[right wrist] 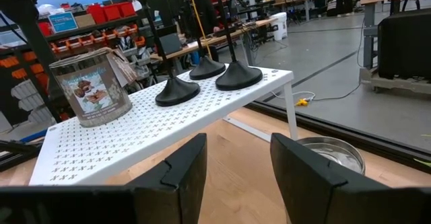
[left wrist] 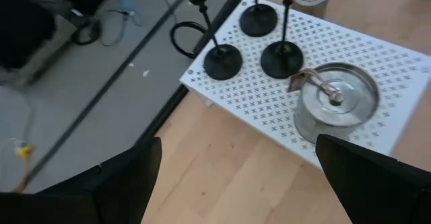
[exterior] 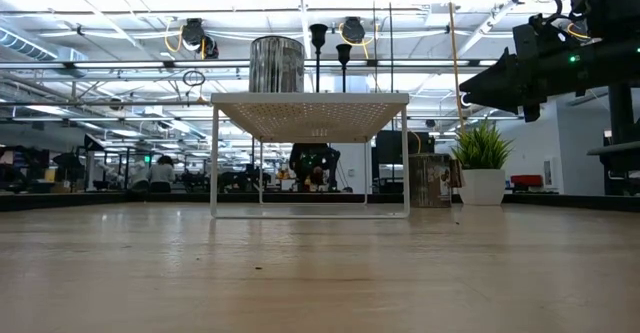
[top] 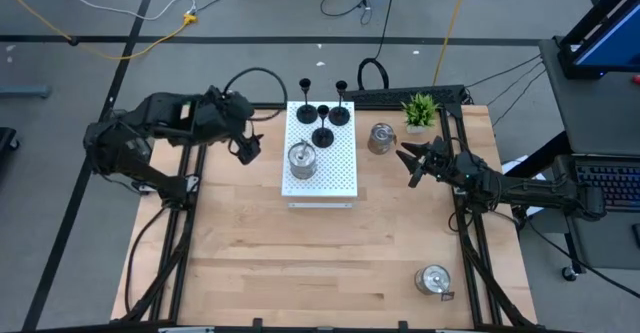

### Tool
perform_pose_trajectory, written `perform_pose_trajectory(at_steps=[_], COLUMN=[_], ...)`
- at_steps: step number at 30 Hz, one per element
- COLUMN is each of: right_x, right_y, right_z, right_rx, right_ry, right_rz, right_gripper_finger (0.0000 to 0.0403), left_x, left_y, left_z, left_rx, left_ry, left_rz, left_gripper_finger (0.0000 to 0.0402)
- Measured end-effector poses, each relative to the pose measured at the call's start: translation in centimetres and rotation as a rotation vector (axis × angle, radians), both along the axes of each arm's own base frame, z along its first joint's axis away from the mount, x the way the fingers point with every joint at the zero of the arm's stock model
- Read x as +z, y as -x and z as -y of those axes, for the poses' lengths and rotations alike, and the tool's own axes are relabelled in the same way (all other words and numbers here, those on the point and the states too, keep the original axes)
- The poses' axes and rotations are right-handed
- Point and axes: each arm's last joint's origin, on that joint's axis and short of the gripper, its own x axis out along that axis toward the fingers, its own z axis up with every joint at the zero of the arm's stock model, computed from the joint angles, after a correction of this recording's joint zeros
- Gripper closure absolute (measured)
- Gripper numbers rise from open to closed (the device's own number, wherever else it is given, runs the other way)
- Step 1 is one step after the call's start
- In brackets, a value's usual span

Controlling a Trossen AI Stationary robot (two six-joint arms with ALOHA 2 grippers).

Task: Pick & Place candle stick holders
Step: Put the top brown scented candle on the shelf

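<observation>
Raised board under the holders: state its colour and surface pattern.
White board, perforated all over with small cross-shaped holes; clearest in the left wrist view.

The high cam looks straight down on the whole counter (top: 300, 263) plus the floor around it. The low cam sits right at counter level, facing across into the room, so the white board (exterior: 310, 105) reads edge-on from underneath. The left wrist cam looks down past its own fingers (left wrist: 121, 183) at the board's corner from close by. The right wrist cam is low, looking level across the board top. All four catch the board.
</observation>
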Motion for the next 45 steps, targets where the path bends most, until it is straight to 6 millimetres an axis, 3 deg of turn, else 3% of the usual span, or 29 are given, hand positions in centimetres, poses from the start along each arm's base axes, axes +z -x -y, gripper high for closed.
perform_pose_trajectory(at_steps=[8,15,34,41,45], right_x=[0.0,0.0,0.1,0.2,1.1], right_y=[0.0,0.0,0.0,0.0,0.0], right_z=[0.0,0.0,0.0,0.0,0.0], right_rx=[0.0,0.0,0.0,0.0,0.002], right_ry=[-0.001,0.0,0.009,0.011,-0.029], right_rz=[-0.002,0.0,0.005,0.017,0.149], right_gripper_finger=[0.0248,0.0248,0.0248,0.0248,0.0248], left_x=[-1.1,-4.4,-12.5,-15.7,-17.0], left_y=[1.0,1.9,8.0,7.9,7.6], left_z=[-1.3,-2.1,-1.7,-1.8,-2.2], left_rx=[-0.048,-0.159,-0.204,-0.25,-0.254], left_ry=[0.07,0.149,0.329,0.364,0.359], left_rz=[0.027,0.162,0.357,0.484,0.523], left_gripper_finger=[0.0002,0.0002,0.0002,0.0002,0.0002])
